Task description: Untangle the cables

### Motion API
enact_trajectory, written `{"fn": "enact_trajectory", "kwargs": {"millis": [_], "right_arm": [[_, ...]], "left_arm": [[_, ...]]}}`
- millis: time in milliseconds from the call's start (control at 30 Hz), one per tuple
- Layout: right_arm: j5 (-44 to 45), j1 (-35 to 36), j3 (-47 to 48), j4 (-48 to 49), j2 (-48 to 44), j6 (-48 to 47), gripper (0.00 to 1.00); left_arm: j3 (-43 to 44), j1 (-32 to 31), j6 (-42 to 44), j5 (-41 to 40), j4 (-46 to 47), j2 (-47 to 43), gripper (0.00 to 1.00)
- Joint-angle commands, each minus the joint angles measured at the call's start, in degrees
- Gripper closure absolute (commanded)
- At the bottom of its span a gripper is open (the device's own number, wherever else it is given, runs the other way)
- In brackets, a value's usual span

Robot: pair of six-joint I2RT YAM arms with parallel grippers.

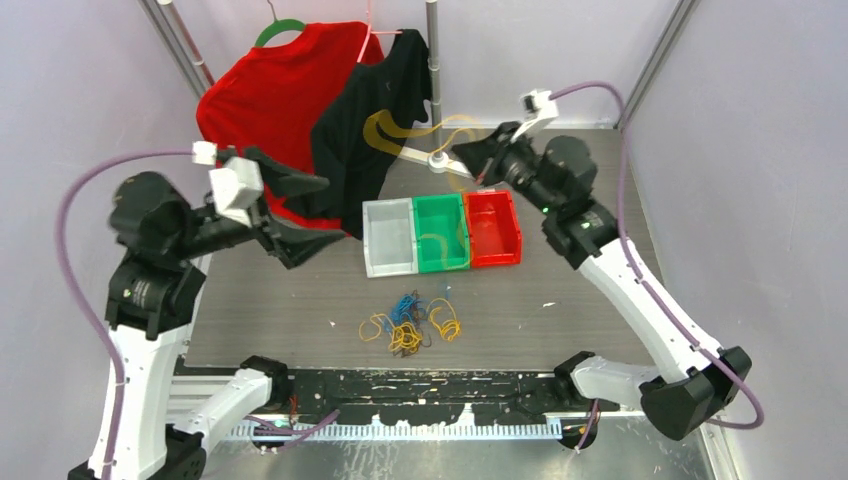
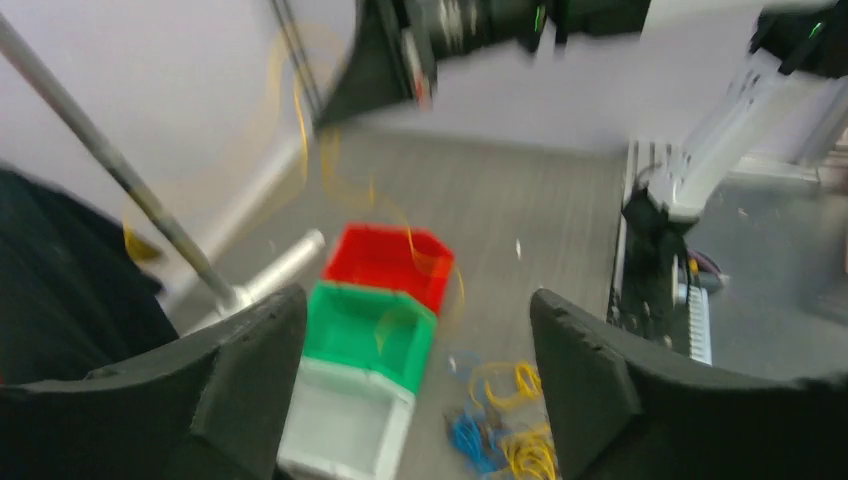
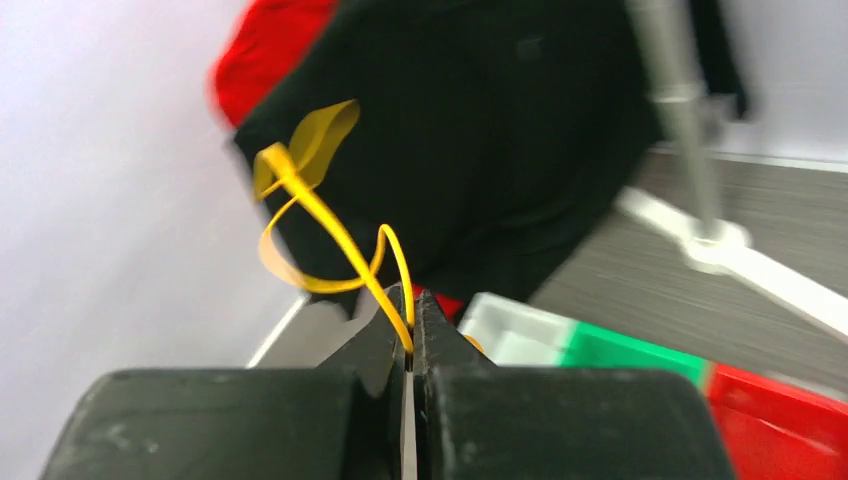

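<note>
R claw (image 3: 412, 325) clenched on yellow cable (image 3: 330, 225), high nr desk (image 1: 600, 300) far edge; L claw (image 2: 417, 305) released, empty. Next prob: lower into bins (image 1: 438, 203).

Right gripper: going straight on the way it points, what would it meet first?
Probably the black shirt, hanging right ahead of the right gripper, which is shut on a yellow cable. Depth is unclear, but nothing else shows between them.

This is a robotics lab test cell: plain pale lilac panels (image 1: 740, 150) wall in a dark grey tabletop (image 1: 600, 310), a pair of white-and-black robot arms (image 1: 135, 380) is bolted to a black slotted metal rail (image 1: 430, 385) at its near edge, and slanted silver metal poles (image 1: 658, 58) frame the corners
</note>
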Motion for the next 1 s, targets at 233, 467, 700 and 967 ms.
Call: {"fn": "enact_trajectory", "kwargs": {"millis": [233,467,700,967], "right_arm": [[8.9,-15.5,2.1,-13.5,-3.4,-1.9,0.99],[9.1,-18.4,0.3,-10.5,-1.1,1.6,0.99],[9.2,-18.5,0.6,-8.8,1.1,2.5,0.99],[10.0,-18.5,-5.0,-5.9,2.3,1.1,0.99]], "left_arm": [[-6.0,0.2,30.0,-7.7,-28.6,-2.2,0.04],[-7.0,0.2,32.9,-11.4,-33.6,-3.4,0.00],[-8.6,0.2,33.1,-12.4,-33.0,-5.4,0.00],[-8.7,0.2,32.8,-12.6,-32.2,-5.6,0.00]]}}
